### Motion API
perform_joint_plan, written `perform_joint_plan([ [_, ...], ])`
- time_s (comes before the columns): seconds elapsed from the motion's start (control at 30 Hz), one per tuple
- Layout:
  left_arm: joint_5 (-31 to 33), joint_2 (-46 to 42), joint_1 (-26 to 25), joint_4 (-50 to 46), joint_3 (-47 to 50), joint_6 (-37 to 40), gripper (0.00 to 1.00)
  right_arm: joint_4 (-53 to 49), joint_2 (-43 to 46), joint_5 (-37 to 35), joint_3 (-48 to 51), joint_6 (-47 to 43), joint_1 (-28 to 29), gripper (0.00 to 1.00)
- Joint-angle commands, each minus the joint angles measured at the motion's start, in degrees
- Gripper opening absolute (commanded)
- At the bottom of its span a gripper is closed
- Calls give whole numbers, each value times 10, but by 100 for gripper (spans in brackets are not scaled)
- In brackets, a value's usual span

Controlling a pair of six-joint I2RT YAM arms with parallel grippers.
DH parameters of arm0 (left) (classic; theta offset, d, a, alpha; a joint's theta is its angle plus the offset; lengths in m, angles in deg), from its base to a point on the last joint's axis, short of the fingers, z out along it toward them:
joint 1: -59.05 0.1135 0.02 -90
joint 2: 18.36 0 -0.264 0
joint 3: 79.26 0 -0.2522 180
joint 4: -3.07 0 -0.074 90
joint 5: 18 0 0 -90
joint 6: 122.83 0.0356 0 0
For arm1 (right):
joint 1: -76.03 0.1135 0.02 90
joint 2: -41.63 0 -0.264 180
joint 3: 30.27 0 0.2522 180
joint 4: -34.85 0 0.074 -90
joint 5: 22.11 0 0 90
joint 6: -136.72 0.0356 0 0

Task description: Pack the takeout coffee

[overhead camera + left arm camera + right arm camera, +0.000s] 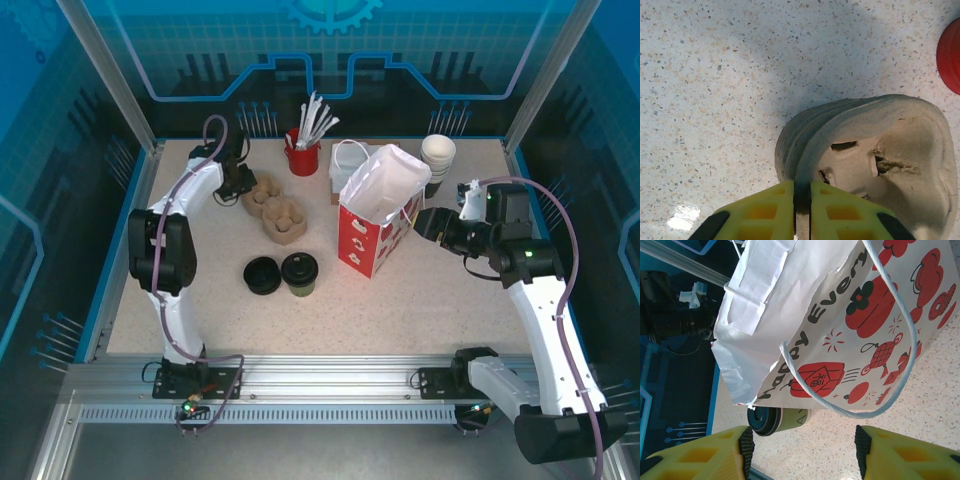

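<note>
2 cardboard cup holders sit at the far left of the table (400, 310), and the left gripper (240, 183) is at the farther cup holder (262, 190). In the left wrist view its yellow fingers (765, 210) are pressed together on the holder's thin rim wall, with only a strip of cardboard between them: a pinch grip. The edge looks layered there, which suggests several holders nested together, though I cannot tell how many.

The coffee cup (299, 272), black lid on, stands upright mid-table toward the front. It is just beside a short stack of lids (262, 275) and well apart from the gripped holder. To its right the paper bag (378, 215) stands upright with its mouth open. The right gripper (425, 222) hovers at the bag's right side, fingers spread and nothing between them. In the right wrist view the bag's string handle (910, 365) hangs just ahead of it.

The step in hand appears to be fetching a holder for the cup. To do it well, lift slowly and straight up, and watch whether 1 holder comes away or the whole nest rises with it. A rim pinch on soft cardboard may tear or let the holder swing. So keep it level, steer clear of the red pot (950, 55) nearby, and set it flat near the cup.
</note>
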Motion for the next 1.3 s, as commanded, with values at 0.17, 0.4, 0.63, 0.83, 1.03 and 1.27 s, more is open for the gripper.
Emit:
perform_joint_plan([
  [0.17,-36,-45,2,34,21,-30,12,1,14,16,10,-13,-19,59],
  [0.4,-50,-61,2,56,39,-46,9,-2,20,23,14,-14,-32,59],
  [0.63,-55,-83,3,89,70,-51,4,-1,20,26,14,-14,-36,59],
  [0.83,-87,-109,11,160,136,-71,0,-1,20,24,9,-13,-36,59],
  [1.03,-140,-148,35,269,232,-98,0,-4,16,23,3,-10,-37,59],
  [1.27,-217,-165,65,395,322,-135,0,-1,13,23,0,0,-36,59],
])
